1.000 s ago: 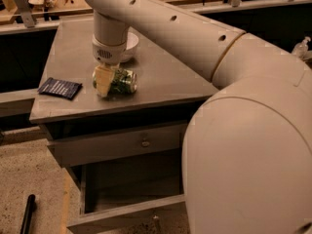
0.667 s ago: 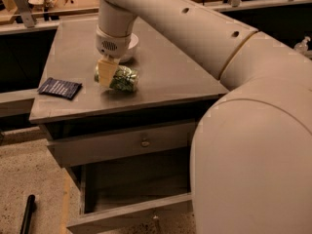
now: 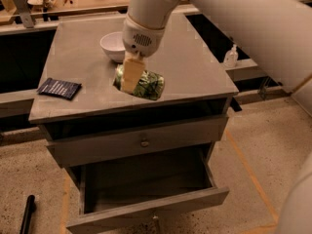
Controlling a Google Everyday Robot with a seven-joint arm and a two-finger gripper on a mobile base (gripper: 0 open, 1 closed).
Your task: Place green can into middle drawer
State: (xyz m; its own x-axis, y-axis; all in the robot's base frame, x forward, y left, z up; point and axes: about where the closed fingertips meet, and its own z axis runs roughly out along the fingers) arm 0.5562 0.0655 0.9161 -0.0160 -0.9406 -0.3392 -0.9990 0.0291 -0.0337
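The green can (image 3: 150, 85) lies on its side near the front of the grey cabinet top (image 3: 195, 67), between my gripper's fingers. My gripper (image 3: 138, 83) comes down from above and is shut on the can. One cream finger (image 3: 130, 75) crosses the can's left part; the other is hidden behind the can. The can seems to hang just above the top. The middle drawer (image 3: 156, 209) stands pulled open below, with a dark inside and nothing in it that I can see.
A white bowl (image 3: 112, 45) stands just behind the gripper. A dark blue packet (image 3: 59, 87) lies at the top's left edge. The knobbed upper drawer (image 3: 144, 143) is nearly closed. My white arm (image 3: 253, 18) fills the upper right. A black object (image 3: 27, 213) lies on the floor.
The can looks larger and a little further right, so the gripper has raised it slightly off the top. The arm has shifted and now covers less of the picture.
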